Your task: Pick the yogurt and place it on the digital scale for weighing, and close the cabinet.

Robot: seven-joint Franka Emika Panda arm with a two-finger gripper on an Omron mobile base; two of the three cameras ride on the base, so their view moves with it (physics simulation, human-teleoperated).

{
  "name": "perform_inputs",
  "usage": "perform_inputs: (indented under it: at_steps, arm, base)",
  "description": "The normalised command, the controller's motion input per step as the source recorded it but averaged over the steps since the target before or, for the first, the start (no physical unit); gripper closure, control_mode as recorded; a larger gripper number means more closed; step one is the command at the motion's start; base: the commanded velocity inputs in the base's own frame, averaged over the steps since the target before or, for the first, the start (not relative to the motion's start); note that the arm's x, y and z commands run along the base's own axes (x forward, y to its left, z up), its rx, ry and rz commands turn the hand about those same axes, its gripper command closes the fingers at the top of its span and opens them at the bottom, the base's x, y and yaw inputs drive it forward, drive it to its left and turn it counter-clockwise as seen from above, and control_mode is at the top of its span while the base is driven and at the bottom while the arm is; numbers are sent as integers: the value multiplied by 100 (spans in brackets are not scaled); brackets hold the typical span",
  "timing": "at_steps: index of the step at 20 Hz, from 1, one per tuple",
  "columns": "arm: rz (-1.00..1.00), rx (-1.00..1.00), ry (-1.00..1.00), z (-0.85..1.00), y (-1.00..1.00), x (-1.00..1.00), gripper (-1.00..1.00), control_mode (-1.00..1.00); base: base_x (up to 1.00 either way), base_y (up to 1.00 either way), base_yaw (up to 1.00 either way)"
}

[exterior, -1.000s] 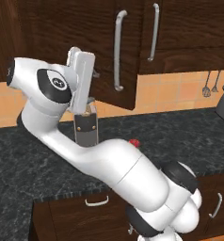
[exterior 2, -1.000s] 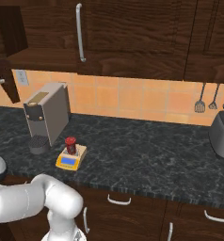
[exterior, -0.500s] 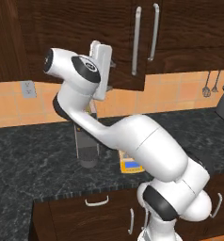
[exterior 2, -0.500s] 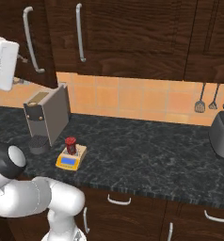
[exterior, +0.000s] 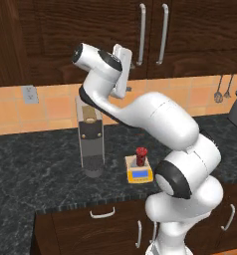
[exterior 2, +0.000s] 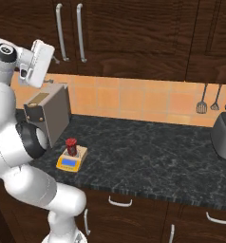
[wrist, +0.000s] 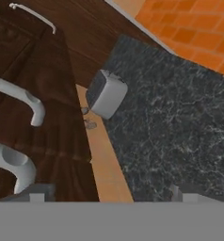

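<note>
our gripper is raised high, just beside the lower edge of the cabinet near its two silver bar handles. in the right base view the gripper sits just left of those handles. in the hand view the two finger tips stand well apart with nothing between them, so we read the jaws as spread and empty. that view also shows the curved handles close by on the dark wood, and beyond them the speckled black counter with a grey toaster on it.

the cabinet doors lie flush with the neighbouring fronts in both base views. below, on the counter, the yogurt stands upright on the digital scale, just right of the tall grey coffee machine. in the right base view the yogurt rests on the scale, well apart from the toaster at the far right, with utensils hanging on the orange tile wall.
</note>
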Motion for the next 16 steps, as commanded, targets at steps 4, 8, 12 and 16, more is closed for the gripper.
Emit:
perform_inputs:
  at_steps: [4,8,12,16]
  arm:
    - [0,0,38,-48,-100,100,-100,-100]
    - [0,0,47,-28,-100,100,-100,-100]
    - [14,1,29,-22,-100,52,-100,-100]
    - [22,1,22,-43,-100,72,-100,-100]
  base:
    - [0,0,0]
    - [0,0,0]
    - [0,0,0]
    - [0,0,0]
